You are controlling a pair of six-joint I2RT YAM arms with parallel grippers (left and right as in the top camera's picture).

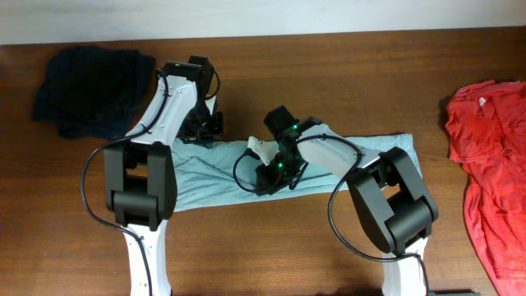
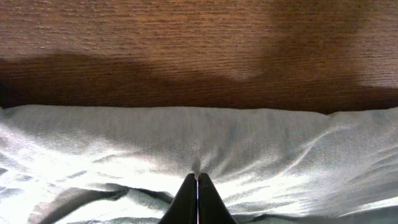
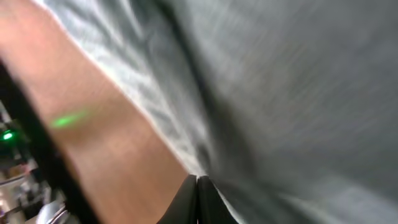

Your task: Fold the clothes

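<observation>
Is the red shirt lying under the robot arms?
No, the red shirt lies alone at the far right; the pale T-shirt is beneath them.

The pale grey-teal T-shirt lies in the middle of the desk. It is drawn out into one long band from left to right. The cloth is thin and soft, with shallow wrinkles along its length. Its far edge runs almost straight on the wood, and small creases gather near that edge. The red shirt lies loose and rumpled at the right end of the desk, partly cut by the picture border. The dark navy garment is a crumpled heap in the far left corner. Both lie well apart from the T-shirt.
</observation>
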